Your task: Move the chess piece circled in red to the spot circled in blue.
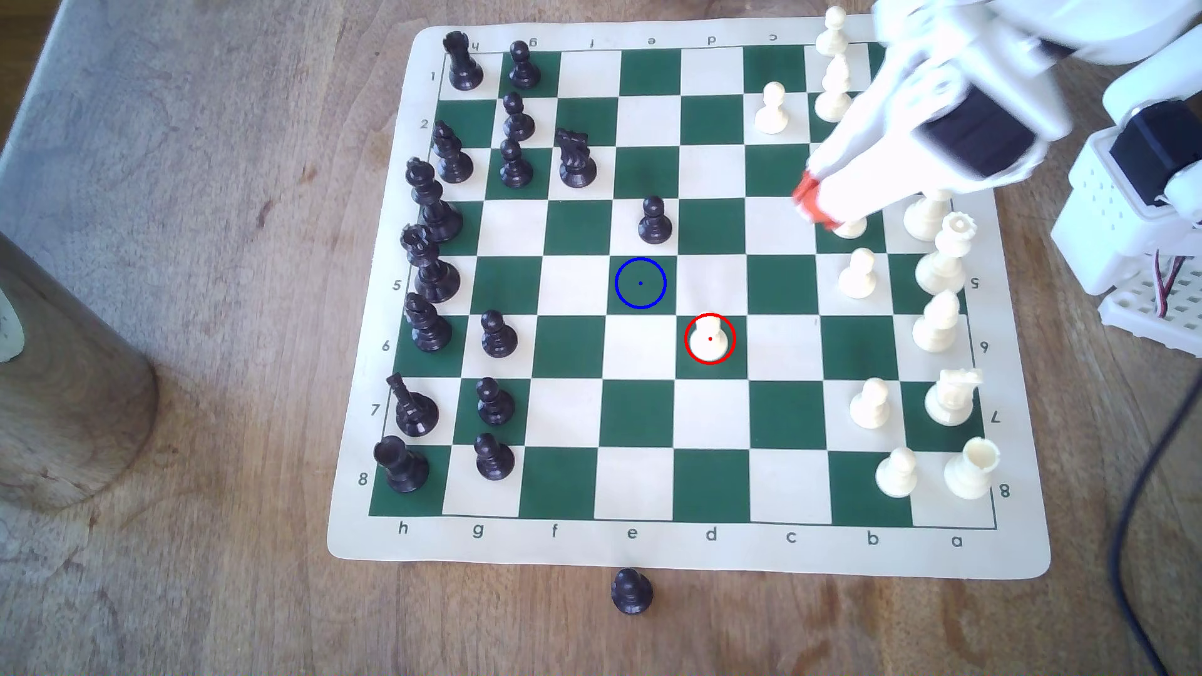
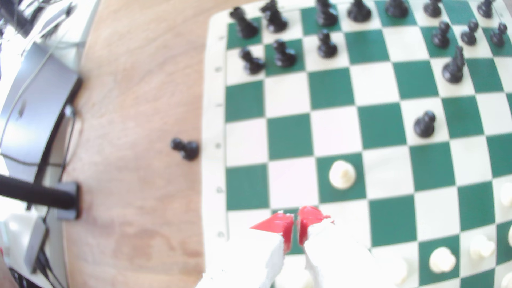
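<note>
The chess piece (image 1: pixel 709 339), a cream-white pawn ringed in red, stands on a dark green square near the board's middle. The wrist view shows the same pawn (image 2: pixel 342 174) a little ahead of my fingertips. The spot (image 1: pixel 641 283), a green square with a blue ring and dot, lies one square diagonally up and toward the exterior view's left of the pawn. My gripper (image 1: pixel 813 203) hovers above the board's right side, up and right of the pawn. Its red-tipped fingers (image 2: pixel 279 223) are pressed together with nothing between them.
A lone black pawn (image 1: pixel 654 221) stands one square beyond the spot. Black pieces (image 1: pixel 429 260) line the exterior view's left side, white pieces (image 1: pixel 936 273) the right side. A black pawn (image 1: pixel 631 591) sits off the mat on the wooden table. A cable (image 1: pixel 1132 520) runs along the right.
</note>
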Controlling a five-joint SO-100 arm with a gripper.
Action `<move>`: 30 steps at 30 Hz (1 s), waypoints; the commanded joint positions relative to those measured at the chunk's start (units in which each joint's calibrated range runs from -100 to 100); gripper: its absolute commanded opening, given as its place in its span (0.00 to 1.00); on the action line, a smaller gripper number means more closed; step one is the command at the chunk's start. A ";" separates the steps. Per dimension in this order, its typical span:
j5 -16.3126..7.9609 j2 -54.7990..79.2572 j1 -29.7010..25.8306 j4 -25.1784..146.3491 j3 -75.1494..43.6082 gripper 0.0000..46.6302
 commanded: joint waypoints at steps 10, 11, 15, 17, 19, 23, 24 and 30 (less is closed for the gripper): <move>-5.37 22.01 2.25 1.44 -10.55 0.27; -5.37 22.94 2.64 1.19 -10.64 0.29; -5.08 26.34 3.82 -0.69 -11.45 0.33; -5.08 28.80 4.28 -2.41 -12.00 0.33; -5.08 31.51 4.28 -3.56 -12.18 0.34; -5.03 35.76 4.52 -6.10 -12.18 0.34; -4.93 36.44 4.52 -6.51 -12.18 0.34; -4.74 41.19 4.60 -8.63 -13.18 0.34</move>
